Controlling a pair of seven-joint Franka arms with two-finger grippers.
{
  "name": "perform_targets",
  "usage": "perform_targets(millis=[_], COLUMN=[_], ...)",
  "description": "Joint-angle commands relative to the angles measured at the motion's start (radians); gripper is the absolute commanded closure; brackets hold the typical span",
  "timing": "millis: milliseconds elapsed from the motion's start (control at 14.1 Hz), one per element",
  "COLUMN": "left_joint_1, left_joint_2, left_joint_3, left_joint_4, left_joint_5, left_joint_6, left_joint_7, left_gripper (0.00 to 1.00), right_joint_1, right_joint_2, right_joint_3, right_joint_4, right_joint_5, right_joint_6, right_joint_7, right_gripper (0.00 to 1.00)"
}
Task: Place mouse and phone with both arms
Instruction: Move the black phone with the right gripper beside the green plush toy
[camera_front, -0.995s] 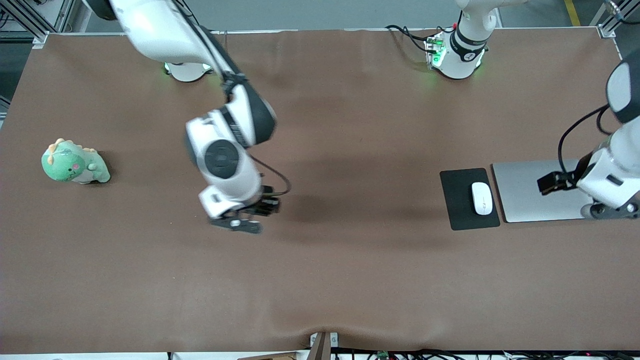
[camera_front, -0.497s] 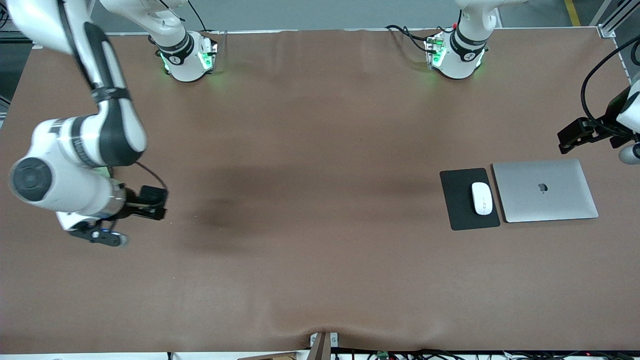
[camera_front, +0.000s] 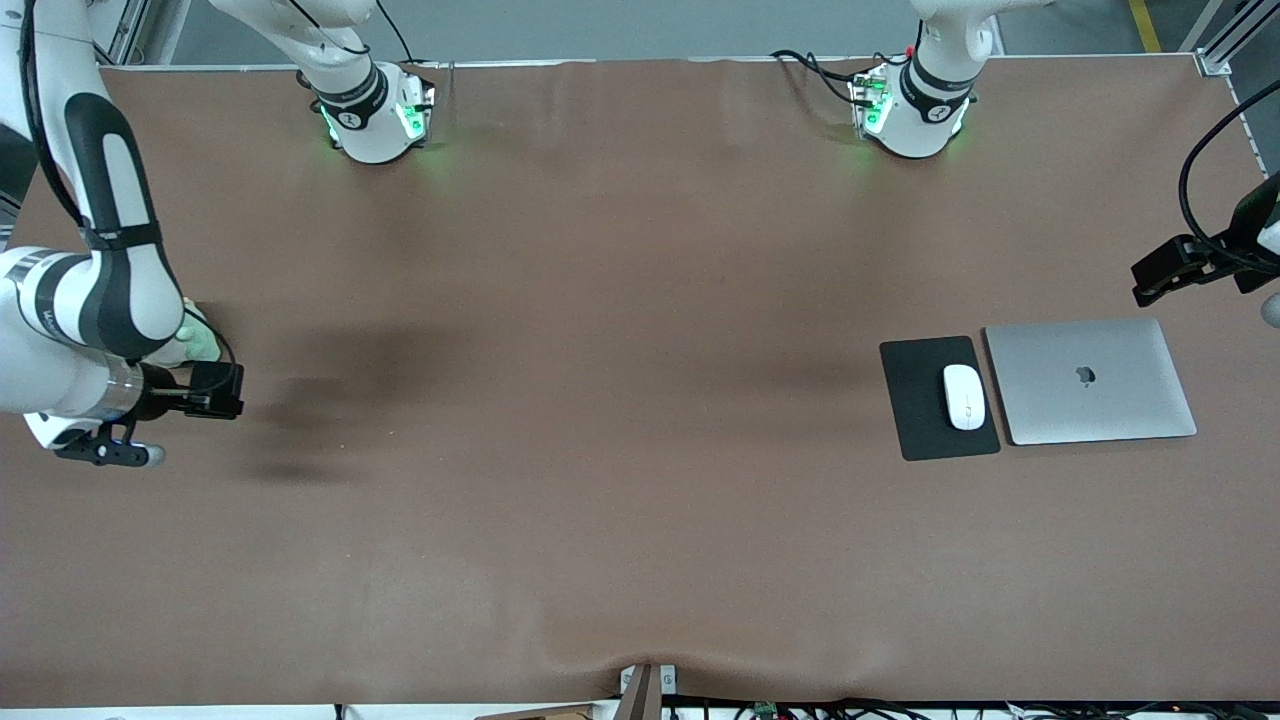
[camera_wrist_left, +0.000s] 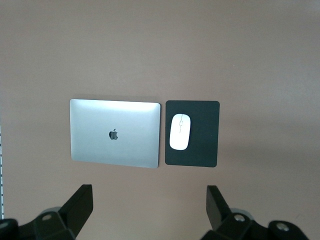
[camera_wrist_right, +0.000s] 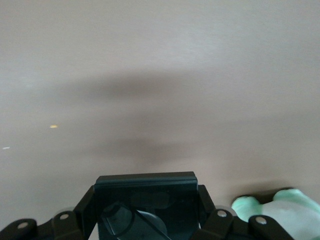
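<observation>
The white mouse (camera_front: 964, 396) lies on a black mouse pad (camera_front: 922, 425) toward the left arm's end of the table; it also shows in the left wrist view (camera_wrist_left: 179, 132). My left gripper (camera_front: 1152, 279) is open and empty, up in the air over the table edge beside the laptop; its fingers (camera_wrist_left: 80, 204) stand wide apart. My right gripper (camera_front: 205, 391) is shut on the black phone (camera_wrist_right: 146, 190), over the right arm's end of the table, next to the green toy.
A closed silver laptop (camera_front: 1090, 380) lies beside the mouse pad, also in the left wrist view (camera_wrist_left: 114, 132). A green dinosaur toy (camera_front: 198, 344) is mostly hidden under the right arm; part shows in the right wrist view (camera_wrist_right: 280, 207). Brown cloth covers the table.
The right arm swung from the table's middle to its own end with the phone in its grip. The left gripper moved off the laptop toward the table edge.
</observation>
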Motion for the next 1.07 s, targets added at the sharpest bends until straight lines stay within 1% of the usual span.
perform_targets(millis=[0, 142, 213, 426, 497, 569, 995], left_joint_1=[0.008, 0.005, 0.005, 0.002, 0.002, 0.002, 0.000], left_joint_2=[-0.020, -0.017, -0.015, -0.015, -0.015, -0.015, -0.015], left_joint_3=[-0.009, -0.010, -0.012, -0.012, -0.012, -0.012, -0.013], left_joint_4=[-0.011, -0.013, -0.013, -0.010, -0.008, -0.008, -0.010], left_joint_5=[-0.019, -0.019, -0.019, -0.020, -0.020, -0.020, -0.035], left_joint_6=[-0.011, -0.009, -0.009, -0.009, -0.006, -0.006, -0.005], left_joint_7=[-0.002, -0.003, -0.003, -0.003, -0.003, -0.003, -0.003], left_gripper=[0.00, 0.00, 0.00, 0.00, 0.00, 0.00, 0.00], right_joint_1=[-0.008, -0.011, -0.009, -0.011, -0.011, -0.011, -0.021], right_joint_2=[-0.033, -0.033, -0.033, -0.035, -0.033, -0.033, -0.031], right_joint_3=[0.023, 0.023, 0.023, 0.023, 0.023, 0.023, 0.021], right_joint_4=[-0.108, -0.134, -0.181, -0.342, -0.384, -0.404, -0.407], right_joint_5=[0.008, 0.005, 0.004, 0.005, 0.005, 0.005, 0.005], right_joint_6=[0.116, 0.135, 0.193, 0.433, 0.509, 0.547, 0.542], right_joint_7=[-0.014, -0.017, -0.017, -0.052, -0.057, -0.057, -0.057], right_gripper=[1.00, 1.00, 1.00, 1.00, 1.00, 1.00, 1.00])
